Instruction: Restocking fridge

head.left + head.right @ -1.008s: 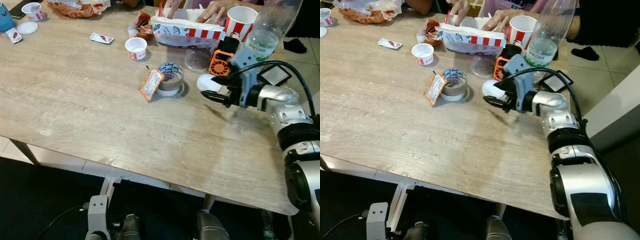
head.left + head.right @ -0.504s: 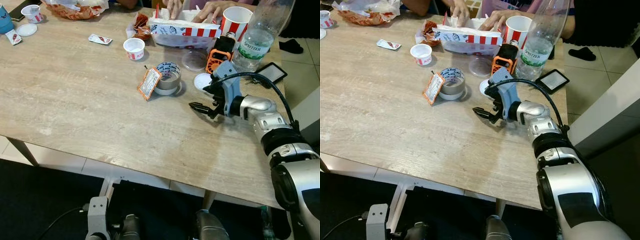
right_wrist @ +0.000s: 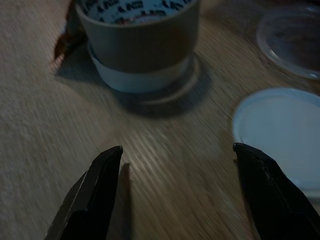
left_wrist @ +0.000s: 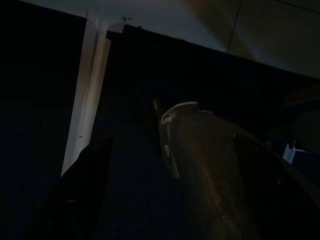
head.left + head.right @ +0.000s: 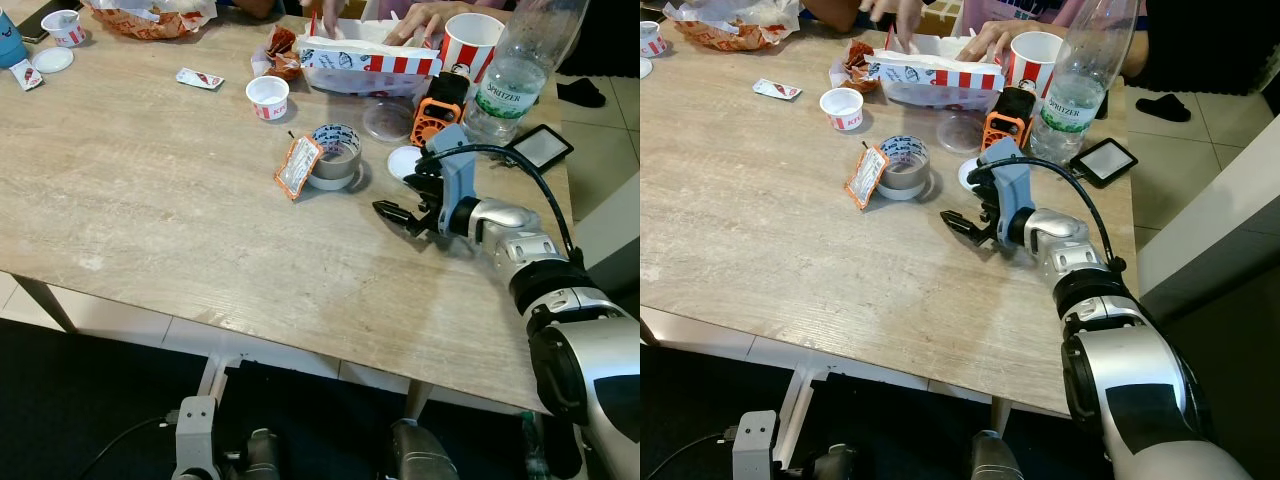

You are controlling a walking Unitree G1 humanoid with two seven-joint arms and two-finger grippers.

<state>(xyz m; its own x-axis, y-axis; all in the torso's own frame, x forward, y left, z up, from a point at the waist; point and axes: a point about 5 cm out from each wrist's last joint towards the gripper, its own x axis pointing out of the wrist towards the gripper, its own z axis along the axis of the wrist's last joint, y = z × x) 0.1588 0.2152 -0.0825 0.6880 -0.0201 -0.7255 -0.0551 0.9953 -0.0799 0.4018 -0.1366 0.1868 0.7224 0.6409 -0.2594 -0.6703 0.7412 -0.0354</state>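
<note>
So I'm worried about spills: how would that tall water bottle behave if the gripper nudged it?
The water bottle is tall and narrow, so it would probably tip rather than slide. Its clear plastic looks thin and slippery. The right gripper, open, hovers nearer the tape roll.

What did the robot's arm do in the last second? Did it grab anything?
The right gripper slid away from the water bottle and white lid, leftward and nearer the robot over the table, toward the tape roll. Its fingers are open and hold nothing. The bottle, lid, tape roll, sauce packet and striped cup stayed where they were. The left arm hangs idle.
</note>
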